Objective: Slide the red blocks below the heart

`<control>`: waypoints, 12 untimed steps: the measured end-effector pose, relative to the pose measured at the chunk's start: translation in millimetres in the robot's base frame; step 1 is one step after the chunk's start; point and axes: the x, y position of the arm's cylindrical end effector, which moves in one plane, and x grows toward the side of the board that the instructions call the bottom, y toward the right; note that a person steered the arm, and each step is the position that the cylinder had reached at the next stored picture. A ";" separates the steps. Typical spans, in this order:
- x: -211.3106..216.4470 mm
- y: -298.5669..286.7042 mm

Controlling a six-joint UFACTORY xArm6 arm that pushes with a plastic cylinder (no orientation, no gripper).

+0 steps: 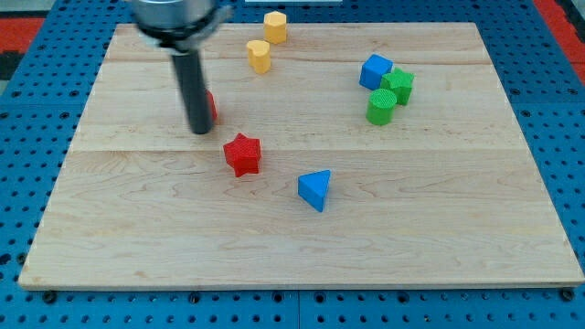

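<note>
A red star (243, 154) lies left of the board's centre. A second red block (211, 107) sits up and to the left of it, mostly hidden behind the rod, so I cannot make out its shape. My tip (199, 132) is moving fast, low over the board, just in front of that hidden red block, up and left of the red star. A yellow heart-like block (259, 56) lies near the view's top, above both red blocks. Another yellow block (275, 26), roughly hexagonal, sits just above and right of it.
A blue triangle (314, 189) lies down and right of the red star. At the upper right a blue cube (375, 71), a green star (398, 84) and a green cylinder (381, 107) are clustered together. The wooden board (457, 238) ends in blue pegboard all round.
</note>
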 end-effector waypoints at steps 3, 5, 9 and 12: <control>-41.9 47.9; -16.0 67.9; 61.2 157.0; 48.2 62.0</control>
